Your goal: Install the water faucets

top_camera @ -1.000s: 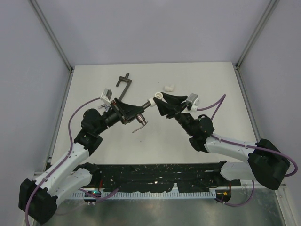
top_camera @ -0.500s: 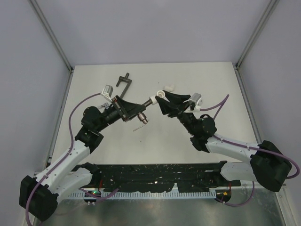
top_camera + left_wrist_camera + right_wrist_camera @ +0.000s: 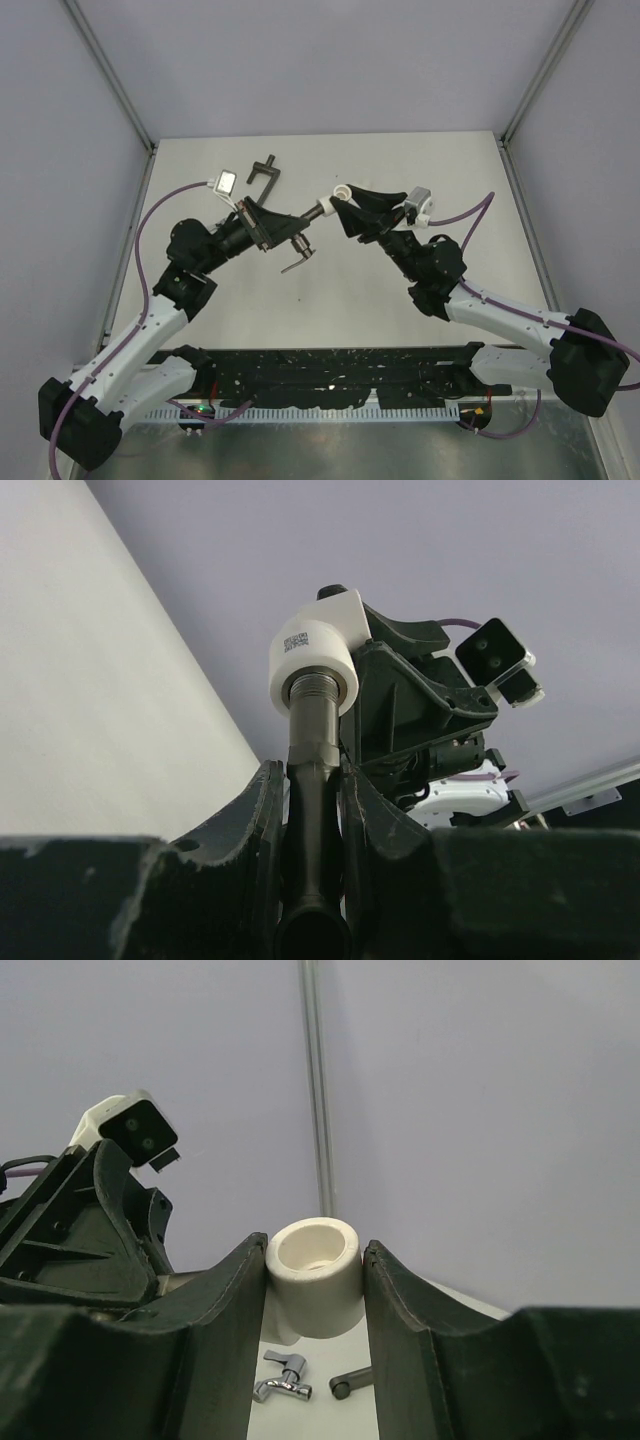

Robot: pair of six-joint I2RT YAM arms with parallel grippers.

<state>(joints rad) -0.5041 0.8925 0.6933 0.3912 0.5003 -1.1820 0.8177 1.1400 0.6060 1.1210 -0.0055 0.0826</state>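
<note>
My left gripper [image 3: 296,229] is shut on the dull dark faucet [image 3: 300,238], held above the table; its thin lever [image 3: 297,263] hangs down. In the left wrist view the faucet's body [image 3: 312,800] sits between my fingers and its threaded end [image 3: 316,695] is inside a white elbow fitting [image 3: 318,652]. My right gripper [image 3: 345,207] is shut on that elbow [image 3: 340,195], open mouth toward the camera in the right wrist view [image 3: 315,1270]. The shiny silver faucet [image 3: 283,1380] lies on the table below the elbow.
A long dark bent bar [image 3: 263,172] lies on the table at the back, left of centre; its end also shows beside the silver faucet in the right wrist view [image 3: 345,1385]. Grey walls close the table on three sides. A black rail [image 3: 330,375] runs along the near edge.
Both grippers have shifted slightly toward the far side, still joined at the elbow. My left wrist has rolled, its camera swinging upward. The dark faucet stays in the elbow.
</note>
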